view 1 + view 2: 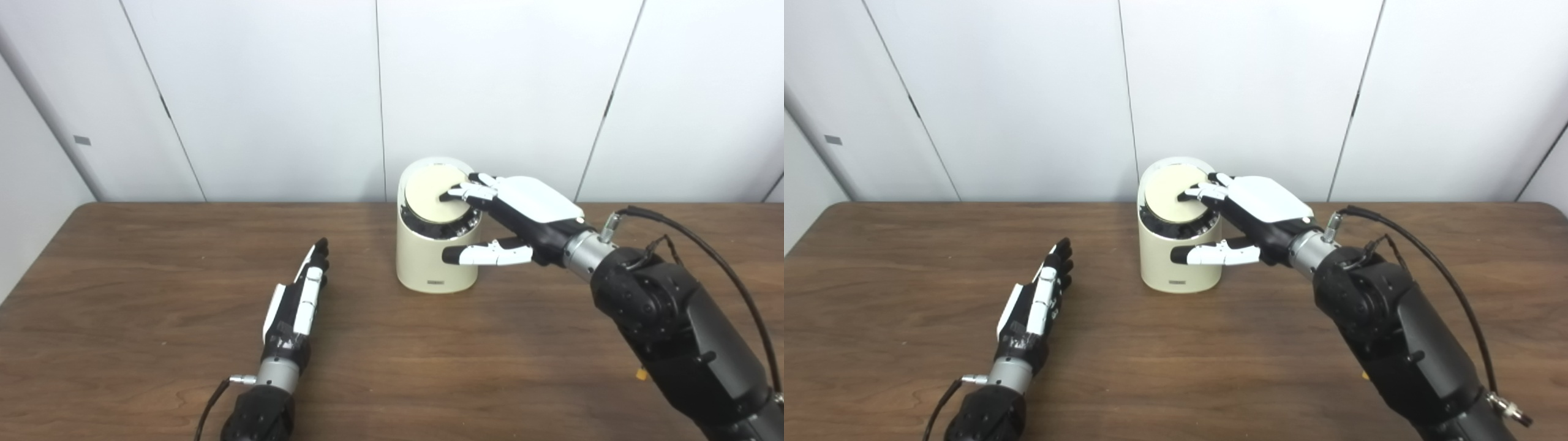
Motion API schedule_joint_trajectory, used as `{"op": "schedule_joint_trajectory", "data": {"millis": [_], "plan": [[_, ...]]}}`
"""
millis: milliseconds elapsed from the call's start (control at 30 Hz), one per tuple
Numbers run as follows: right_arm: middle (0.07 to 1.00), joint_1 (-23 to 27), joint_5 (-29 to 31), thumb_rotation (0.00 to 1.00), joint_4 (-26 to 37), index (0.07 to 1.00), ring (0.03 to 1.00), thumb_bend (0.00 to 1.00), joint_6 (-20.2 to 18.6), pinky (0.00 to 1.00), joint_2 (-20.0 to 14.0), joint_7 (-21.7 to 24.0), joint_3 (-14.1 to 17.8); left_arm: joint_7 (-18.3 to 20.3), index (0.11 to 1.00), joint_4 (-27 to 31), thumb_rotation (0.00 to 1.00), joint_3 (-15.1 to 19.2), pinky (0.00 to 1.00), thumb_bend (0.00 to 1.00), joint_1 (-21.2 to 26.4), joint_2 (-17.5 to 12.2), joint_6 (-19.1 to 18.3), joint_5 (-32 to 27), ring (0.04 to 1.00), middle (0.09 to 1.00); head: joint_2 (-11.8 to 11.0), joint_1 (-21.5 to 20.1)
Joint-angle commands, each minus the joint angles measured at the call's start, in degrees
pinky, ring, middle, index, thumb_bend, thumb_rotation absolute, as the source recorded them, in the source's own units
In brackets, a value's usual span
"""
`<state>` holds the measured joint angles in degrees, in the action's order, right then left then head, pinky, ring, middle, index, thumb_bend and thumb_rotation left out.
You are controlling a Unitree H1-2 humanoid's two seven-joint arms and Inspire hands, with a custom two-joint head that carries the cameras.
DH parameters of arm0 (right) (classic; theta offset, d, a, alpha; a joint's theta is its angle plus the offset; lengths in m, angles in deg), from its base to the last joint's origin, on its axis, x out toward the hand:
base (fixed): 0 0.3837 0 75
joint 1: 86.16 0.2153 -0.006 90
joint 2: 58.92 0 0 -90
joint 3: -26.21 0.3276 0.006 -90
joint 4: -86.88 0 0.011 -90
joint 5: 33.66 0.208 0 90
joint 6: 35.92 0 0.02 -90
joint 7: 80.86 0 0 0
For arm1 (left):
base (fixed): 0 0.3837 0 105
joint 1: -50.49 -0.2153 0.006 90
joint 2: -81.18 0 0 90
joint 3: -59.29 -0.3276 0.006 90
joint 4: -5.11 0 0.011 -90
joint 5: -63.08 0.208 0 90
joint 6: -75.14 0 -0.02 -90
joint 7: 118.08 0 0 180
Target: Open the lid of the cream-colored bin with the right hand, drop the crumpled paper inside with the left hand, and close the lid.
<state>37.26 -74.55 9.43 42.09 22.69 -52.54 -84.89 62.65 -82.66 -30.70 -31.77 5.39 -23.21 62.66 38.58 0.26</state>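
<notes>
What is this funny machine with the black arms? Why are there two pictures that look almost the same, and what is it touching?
That is a robot shaped a bit like a person. The two pictures come from two cameras on its head, side by side like your eyes, so they show the same scene from spots slightly apart.

Both arms reach in from the bottom. The right robot hand has its fingertips resting on the round lid of a cream-colored bin, with its thumb beside the bin's wall. The lid sits tilted, and dark inner parts show under its lower edge.

The left robot hand lies low over the brown wooden table with fingers straight, holding nothing.

The only thing standing on the table is the bin. I cannot see any crumpled paper in these pictures. Behind the table are plain white wall panels.
</notes>
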Motion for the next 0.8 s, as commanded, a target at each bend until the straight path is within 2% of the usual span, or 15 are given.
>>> {"op": "schedule_joint_trajectory", "data": {"millis": [0,100,667,767], "plan": [[0.925,1.26,-0.36,1.0,0.81,0.869,1.0,0.62,1.92,1.0,-0.09,-0.27,-0.17,0.12,1.0,0.87,1.0,-0.79,1.0,0.61,1.39,0.16,-0.98,0.75,1.0,1.0,0.26,0.06],[0.932,1.25,-1.04,1.0,0.47,0.872,1.0,0.63,2.13,1.0,-0.07,0.05,-0.2,-0.17,1.0,1.22,1.0,-0.88,1.0,0.63,1.34,0.12,-1.26,1.33,1.0,1.0,0.4,0.26],[0.951,1.37,-5.69,1.0,-0.77,0.866,1.0,0.62,2.1,1.0,-0.75,2.46,-1.45,-0.32,1.0,1.37,1.0,-0.29,1.0,0.59,1.26,0.77,-0.96,-0.03,1.0,1.0,1.18,0.44],[0.954,1.53,-6.84,1.0,-1.04,0.855,1.0,0.64,1.35,1.0,-0.88,3.8,-1.91,-0.27,1.0,1.31,1.0,-0.26,1.0,0.62,1.3,0.53,-0.68,0.07,1.0,1.0,1.18,0.44]]}}
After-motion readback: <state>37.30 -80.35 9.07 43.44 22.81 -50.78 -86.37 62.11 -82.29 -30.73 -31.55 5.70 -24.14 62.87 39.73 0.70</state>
